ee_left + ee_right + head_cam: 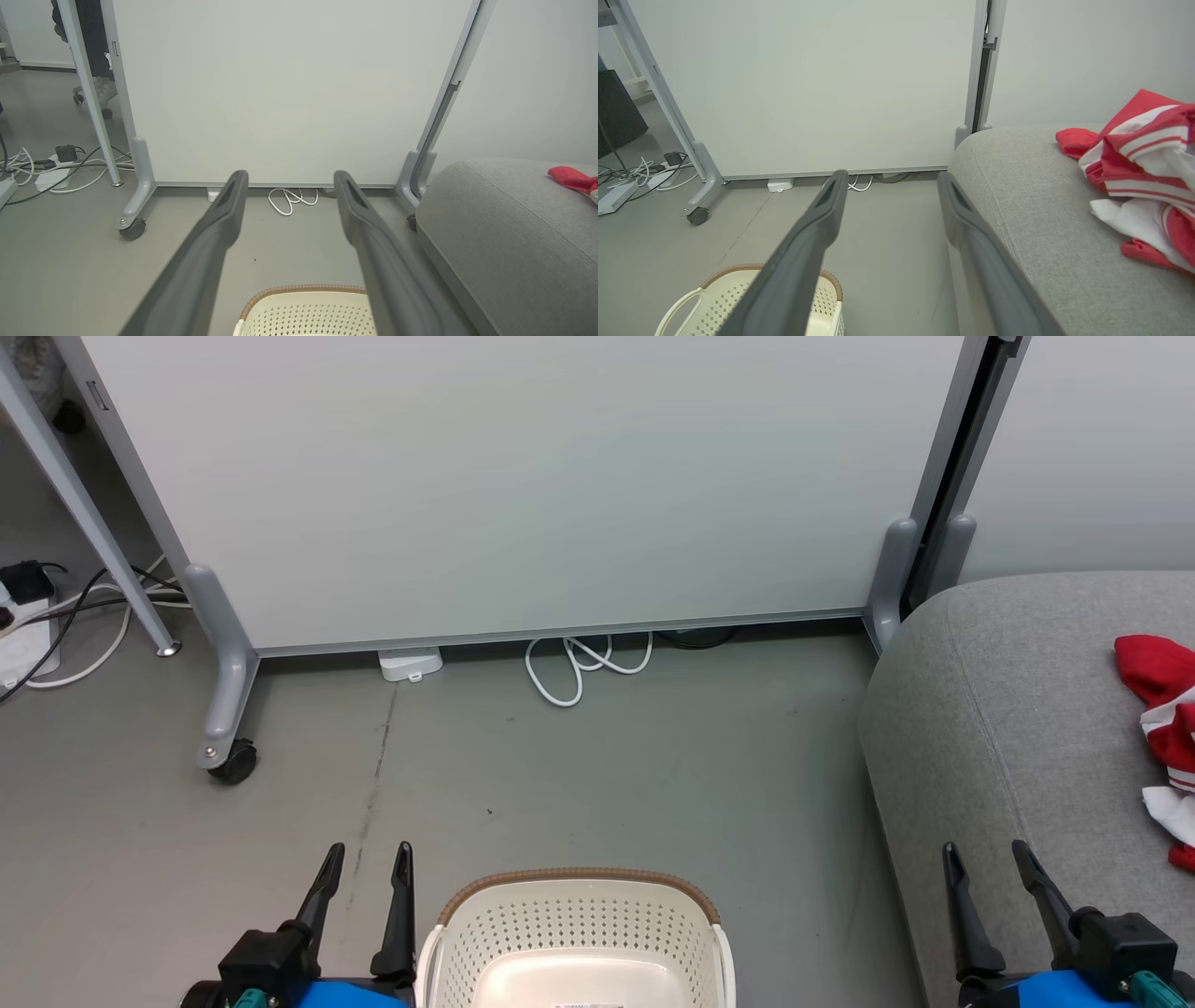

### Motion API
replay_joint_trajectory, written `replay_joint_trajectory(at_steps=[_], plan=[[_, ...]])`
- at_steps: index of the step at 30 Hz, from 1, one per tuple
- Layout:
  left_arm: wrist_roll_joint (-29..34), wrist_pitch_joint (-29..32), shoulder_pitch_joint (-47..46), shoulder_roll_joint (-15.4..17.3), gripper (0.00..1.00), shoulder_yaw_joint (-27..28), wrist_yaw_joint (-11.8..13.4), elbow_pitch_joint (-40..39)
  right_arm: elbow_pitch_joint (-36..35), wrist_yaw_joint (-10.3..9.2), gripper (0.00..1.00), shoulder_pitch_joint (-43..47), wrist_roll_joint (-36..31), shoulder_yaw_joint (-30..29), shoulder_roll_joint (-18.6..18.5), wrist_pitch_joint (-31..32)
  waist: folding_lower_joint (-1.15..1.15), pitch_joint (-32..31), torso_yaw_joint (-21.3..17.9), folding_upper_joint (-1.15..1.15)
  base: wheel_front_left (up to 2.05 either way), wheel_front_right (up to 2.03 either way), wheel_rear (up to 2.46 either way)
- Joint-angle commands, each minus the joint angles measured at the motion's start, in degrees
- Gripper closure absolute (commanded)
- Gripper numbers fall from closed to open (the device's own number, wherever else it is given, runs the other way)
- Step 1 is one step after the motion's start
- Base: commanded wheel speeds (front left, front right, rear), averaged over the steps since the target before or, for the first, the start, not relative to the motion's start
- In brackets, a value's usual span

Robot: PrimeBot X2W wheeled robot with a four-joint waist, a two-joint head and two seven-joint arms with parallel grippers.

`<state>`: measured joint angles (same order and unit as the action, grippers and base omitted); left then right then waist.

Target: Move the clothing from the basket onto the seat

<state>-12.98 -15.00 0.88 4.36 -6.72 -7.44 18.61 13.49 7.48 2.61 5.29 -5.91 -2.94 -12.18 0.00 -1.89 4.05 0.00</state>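
The clothing lies crumpled on the seat, well apart from the basket, whose visible floor is bare. It looks soft, light and limp, so a bunched fold would give the surest hold. The left pincer and right pincer both stand apart, holding nothing.

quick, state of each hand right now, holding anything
left hand: open, holding nothing
right hand: open, holding nothing
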Motion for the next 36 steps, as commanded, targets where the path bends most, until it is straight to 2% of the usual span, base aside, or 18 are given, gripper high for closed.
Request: replay_joint_trajectory(at_steps=[1,14,15,28,36], plan=[[0.3,-0.3,-0.6,0.0,0.00,-0.2,-0.1,0.0,0.1,0.03,0.00,0.6,0.3,0.1,0.1,-0.2,0.00,0.0,0.0,0.00,0.00,0.00,0.00],[0.3,-0.3,-0.3,0.0,0.00,-0.4,0.0,-0.2,0.3,0.03,0.00,0.5,0.9,0.3,0.1,-0.7,0.00,0.3,-0.1,0.00,0.00,0.00,0.00],[0.2,0.0,0.0,-0.2,1.00,-0.4,0.0,-0.1,0.4,0.00,1.00,0.0,0.7,0.3,0.0,-0.3,0.00,0.3,-0.1,0.00,0.00,0.00,0.00],[-0.5,0.4,3.9,-1.1,1.00,-0.9,0.0,6.2,7.2,0.00,1.00,0.6,1.3,0.4,0.9,0.5,0.01,0.3,-0.2,0.00,0.00,0.00,0.00],[-9.5,2.5,2.6,-0.9,1.00,0.4,0.0,5.1,6.4,0.00,1.00,-0.5,10.8,0.2,0.8,2.6,0.01,0.4,-0.4,0.00,0.00,0.00,0.00]])
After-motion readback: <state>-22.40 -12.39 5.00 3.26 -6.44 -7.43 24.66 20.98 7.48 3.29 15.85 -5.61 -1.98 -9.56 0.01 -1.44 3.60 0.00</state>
